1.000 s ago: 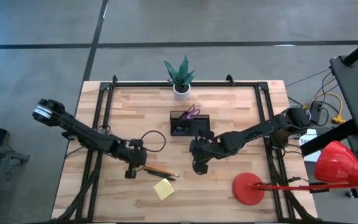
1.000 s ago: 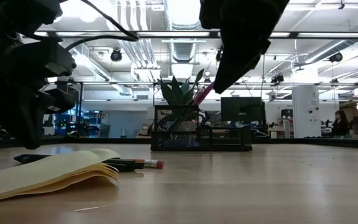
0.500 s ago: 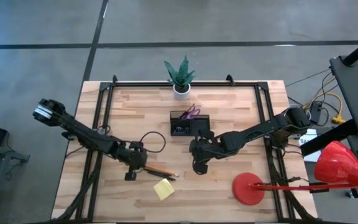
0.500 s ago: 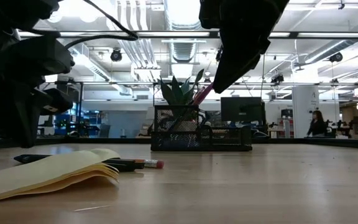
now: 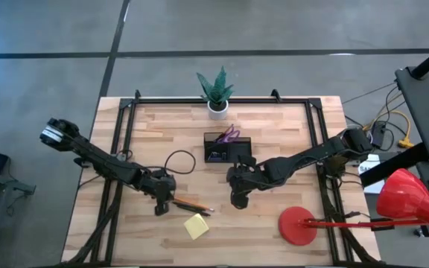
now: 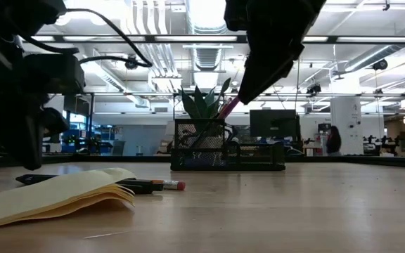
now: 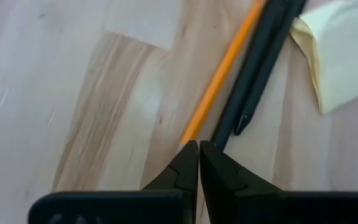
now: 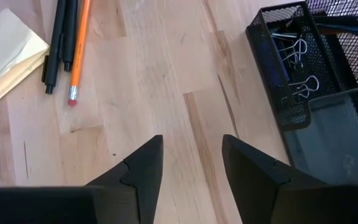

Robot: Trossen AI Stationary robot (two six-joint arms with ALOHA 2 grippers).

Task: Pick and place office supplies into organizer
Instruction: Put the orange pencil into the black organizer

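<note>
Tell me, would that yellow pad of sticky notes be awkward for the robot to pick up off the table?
Probably somewhat. The sticky note pad lies flat on the table, leaving little edge for fingers to catch. Its top sheets curl up and fan apart, so it looks floppy; a pinch might lift only a few leaves. It seems light, so a push would likely slide it.

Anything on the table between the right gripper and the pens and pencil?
Nothing: in the right wrist view, bare wood runs from the open right gripper to the orange pencil and dark pens; the high view agrees.
</note>
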